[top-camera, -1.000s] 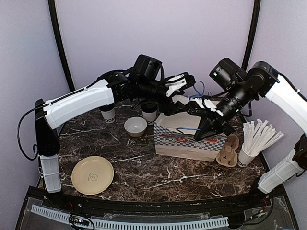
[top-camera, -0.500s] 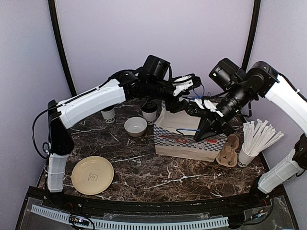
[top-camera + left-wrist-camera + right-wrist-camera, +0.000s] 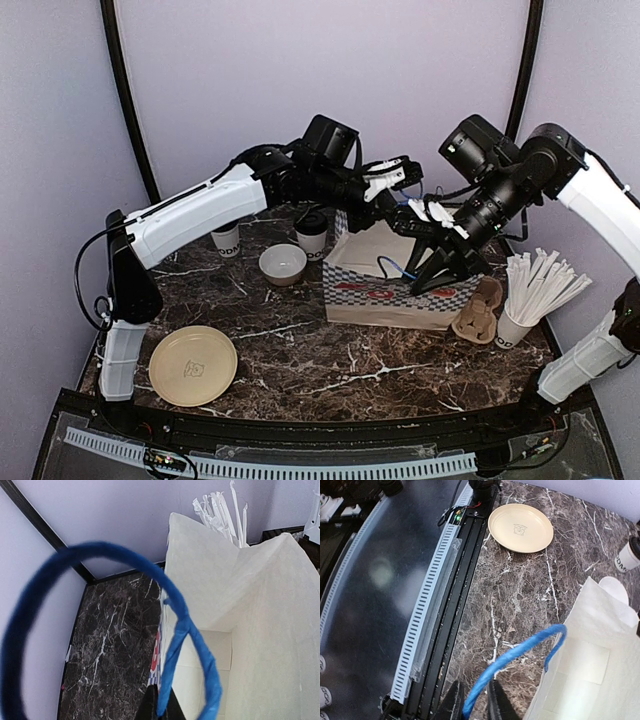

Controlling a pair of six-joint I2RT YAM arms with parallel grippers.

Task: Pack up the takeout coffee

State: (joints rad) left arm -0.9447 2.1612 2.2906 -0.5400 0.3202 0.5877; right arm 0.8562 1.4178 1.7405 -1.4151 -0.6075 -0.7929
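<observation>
Two takeout coffee cups stand at the back left of the marble table, both black-lidded. One cup [image 3: 627, 555] also shows in the right wrist view. A white paper bag [image 3: 385, 290] with a checkered band stands in the middle, mouth open. My left gripper [image 3: 405, 178] [image 3: 160, 705] is shut on the bag's far blue handle [image 3: 187, 625]. My right gripper [image 3: 428, 272] [image 3: 472, 705] stands slightly open at the near rim. The near blue handle [image 3: 520, 650] runs between its fingers.
A low white bowl [image 3: 282, 264] sits beside the cups. A tan plate [image 3: 193, 365] lies front left. Right of the bag are a brown pulp cup carrier [image 3: 478, 312] and a cup of white sticks [image 3: 530, 290]. The table's black front rail [image 3: 455, 605] runs below.
My left gripper reached the bag's far handle and shut on it. My right gripper's jaws have parted around the near handle. The bag's mouth stands wider.
</observation>
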